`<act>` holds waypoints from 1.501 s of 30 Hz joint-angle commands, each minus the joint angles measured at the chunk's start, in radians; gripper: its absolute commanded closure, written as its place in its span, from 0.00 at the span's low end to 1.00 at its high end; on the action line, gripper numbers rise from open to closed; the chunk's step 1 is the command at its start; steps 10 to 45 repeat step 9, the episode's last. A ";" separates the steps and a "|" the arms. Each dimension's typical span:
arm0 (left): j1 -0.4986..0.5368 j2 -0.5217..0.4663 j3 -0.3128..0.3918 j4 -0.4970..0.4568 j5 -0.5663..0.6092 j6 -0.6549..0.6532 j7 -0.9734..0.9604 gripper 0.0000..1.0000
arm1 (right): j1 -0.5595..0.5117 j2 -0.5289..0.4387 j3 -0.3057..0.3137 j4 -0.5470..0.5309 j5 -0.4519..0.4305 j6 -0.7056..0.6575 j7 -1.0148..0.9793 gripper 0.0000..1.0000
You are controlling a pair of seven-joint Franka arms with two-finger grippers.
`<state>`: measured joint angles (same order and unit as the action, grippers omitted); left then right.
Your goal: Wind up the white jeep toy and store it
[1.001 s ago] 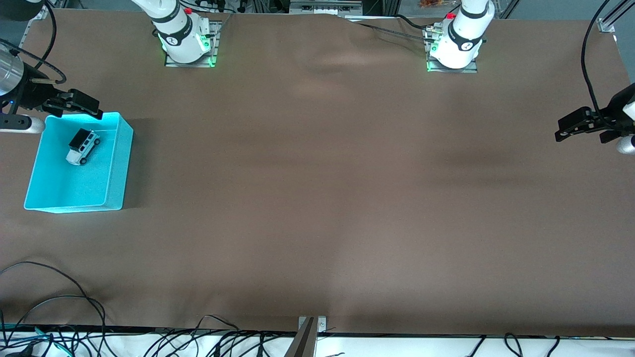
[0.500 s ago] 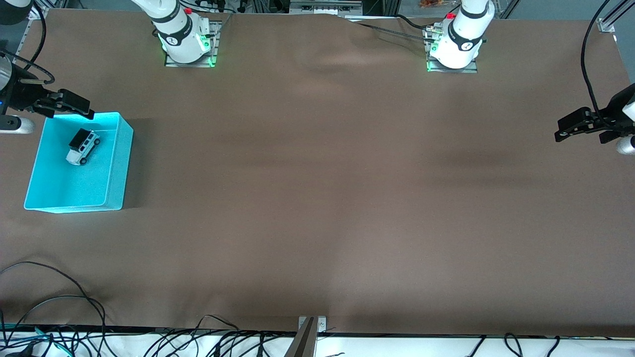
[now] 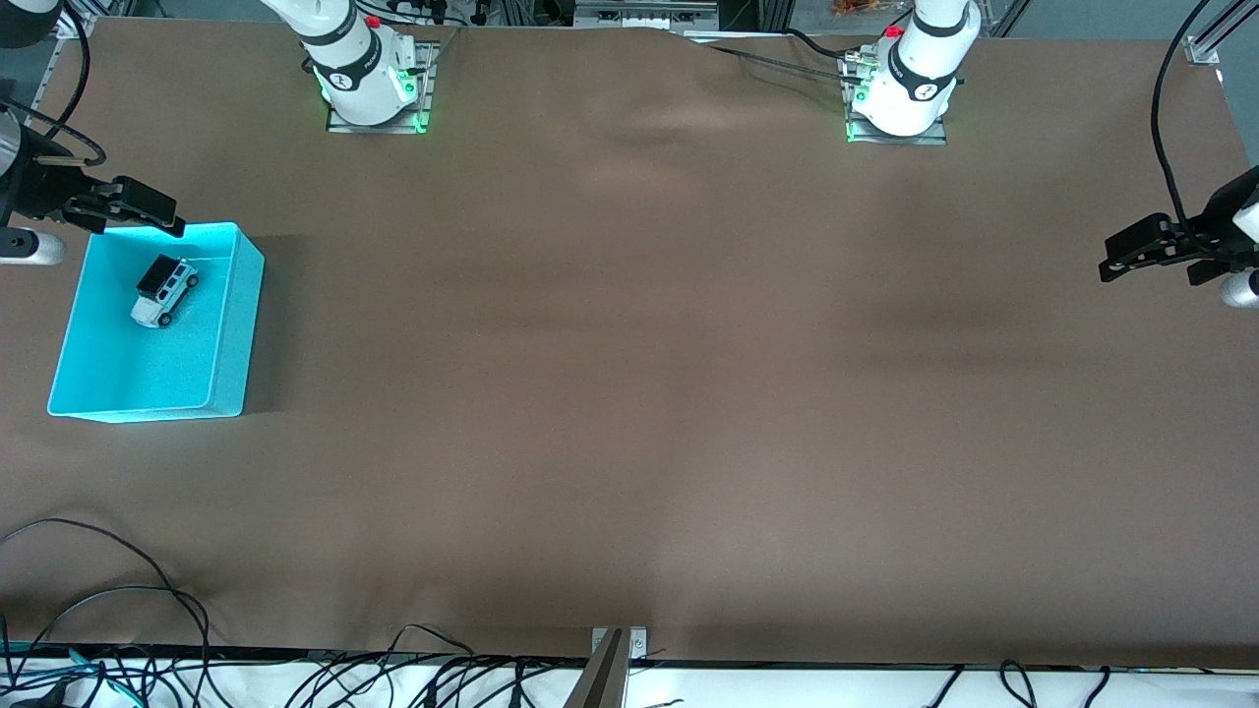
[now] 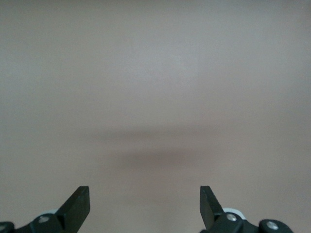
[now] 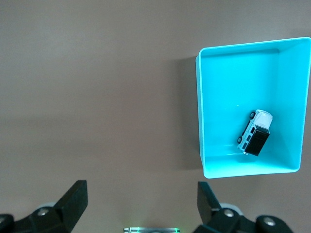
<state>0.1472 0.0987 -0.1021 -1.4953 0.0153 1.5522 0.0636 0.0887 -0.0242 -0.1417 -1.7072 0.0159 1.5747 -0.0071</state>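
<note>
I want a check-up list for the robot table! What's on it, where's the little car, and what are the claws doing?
Surface: brown table, bare over most of its top.
Job's things: white jeep toy lies in the turquoise bin, at the right arm's end of the table.
Clutter: nothing seen.
Grippers: right gripper open, empty, over the bin's edge nearest the robot bases. Left gripper open, empty, waiting over the left arm's end of the table.
Cables: black cables at the table edge nearest the front camera.
Surroundings: two arm bases with green lights.
</note>
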 commanded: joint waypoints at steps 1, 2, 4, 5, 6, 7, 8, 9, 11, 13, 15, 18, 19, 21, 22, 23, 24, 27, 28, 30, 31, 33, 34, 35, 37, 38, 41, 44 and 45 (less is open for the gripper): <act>-0.002 -0.010 0.009 -0.013 -0.031 0.006 0.022 0.00 | -0.012 0.004 0.001 0.018 -0.010 -0.007 -0.013 0.00; -0.002 -0.011 0.009 -0.013 -0.029 0.006 0.022 0.00 | -0.012 0.004 0.001 0.018 -0.010 -0.009 -0.013 0.00; -0.002 -0.011 0.009 -0.013 -0.029 0.006 0.022 0.00 | -0.012 0.006 0.001 0.018 -0.010 -0.009 -0.013 0.00; -0.002 -0.011 0.009 -0.011 -0.029 0.006 0.022 0.00 | -0.012 0.006 0.001 0.018 -0.010 -0.010 -0.013 0.00; -0.002 -0.011 0.009 -0.011 -0.029 0.006 0.022 0.00 | -0.012 0.006 0.001 0.018 -0.010 -0.010 -0.013 0.00; -0.002 -0.011 0.009 -0.011 -0.029 0.006 0.022 0.00 | -0.012 0.006 0.001 0.018 -0.010 -0.010 -0.013 0.00; -0.002 -0.010 0.010 -0.011 -0.029 0.006 0.022 0.00 | -0.012 0.006 0.001 0.018 -0.010 -0.009 -0.013 0.00; -0.002 -0.010 0.010 -0.011 -0.031 0.006 0.022 0.00 | -0.012 0.006 0.001 0.018 -0.010 -0.006 -0.014 0.00; -0.002 -0.010 0.010 -0.011 -0.031 0.006 0.022 0.00 | -0.012 0.006 0.001 0.018 -0.010 -0.006 -0.014 0.00; -0.002 -0.010 0.010 -0.011 -0.031 0.006 0.022 0.00 | -0.012 0.006 0.001 0.018 -0.010 -0.006 -0.014 0.00; -0.002 -0.010 0.010 -0.011 -0.031 0.006 0.022 0.00 | -0.012 0.006 0.001 0.018 -0.010 -0.006 -0.014 0.00; -0.002 -0.010 0.010 -0.011 -0.031 0.006 0.022 0.00 | -0.012 0.006 0.001 0.018 -0.010 -0.006 -0.014 0.00; -0.002 -0.010 0.010 -0.011 -0.031 0.006 0.022 0.00 | -0.012 0.006 0.001 0.018 -0.010 -0.006 -0.014 0.00; -0.002 -0.010 0.010 -0.011 -0.031 0.006 0.022 0.00 | -0.012 0.006 0.001 0.018 -0.010 -0.006 -0.014 0.00; -0.002 -0.010 0.010 -0.011 -0.031 0.006 0.022 0.00 | -0.012 0.006 0.001 0.018 -0.010 -0.006 -0.014 0.00; -0.002 -0.010 0.010 -0.011 -0.031 0.006 0.022 0.00 | -0.012 0.006 0.001 0.018 -0.010 -0.006 -0.014 0.00; -0.002 -0.010 0.010 -0.011 -0.031 0.006 0.022 0.00 | -0.012 0.006 0.001 0.018 -0.010 -0.006 -0.014 0.00; -0.002 -0.010 0.010 -0.011 -0.031 0.006 0.022 0.00 | -0.012 0.006 0.001 0.018 -0.010 -0.006 -0.014 0.00; -0.002 -0.010 0.010 -0.011 -0.031 0.006 0.022 0.00 | -0.012 0.006 0.001 0.018 -0.010 -0.006 -0.014 0.00; -0.002 -0.010 0.010 -0.011 -0.031 0.006 0.022 0.00 | -0.012 0.006 0.001 0.018 -0.010 -0.006 -0.014 0.00; -0.002 -0.010 0.010 -0.011 -0.031 0.006 0.022 0.00 | -0.012 0.006 0.001 0.018 -0.010 -0.006 -0.014 0.00; -0.002 -0.010 0.010 -0.011 -0.031 0.006 0.022 0.00 | -0.012 0.006 0.001 0.018 -0.010 -0.006 -0.014 0.00; -0.002 -0.010 0.010 -0.011 -0.031 0.006 0.022 0.00 | -0.012 0.006 0.001 0.018 -0.010 -0.006 -0.014 0.00; -0.002 -0.010 0.010 -0.011 -0.031 0.006 0.022 0.00 | -0.012 0.006 0.001 0.018 -0.010 -0.006 -0.014 0.00; -0.002 -0.010 0.010 -0.011 -0.031 0.006 0.022 0.00 | -0.012 0.006 0.001 0.018 -0.010 -0.006 -0.014 0.00; -0.002 -0.010 0.010 -0.011 -0.031 0.006 0.022 0.00 | -0.012 0.006 0.001 0.018 -0.010 -0.006 -0.014 0.00; -0.002 -0.010 0.010 -0.011 -0.031 0.006 0.022 0.00 | -0.012 0.006 0.001 0.018 -0.010 -0.006 -0.014 0.00; -0.002 -0.010 0.010 -0.011 -0.031 0.006 0.022 0.00 | -0.012 0.006 0.001 0.018 -0.010 -0.006 -0.014 0.00; -0.002 -0.010 0.010 -0.011 -0.031 0.006 0.022 0.00 | -0.012 0.006 0.001 0.018 -0.010 -0.006 -0.014 0.00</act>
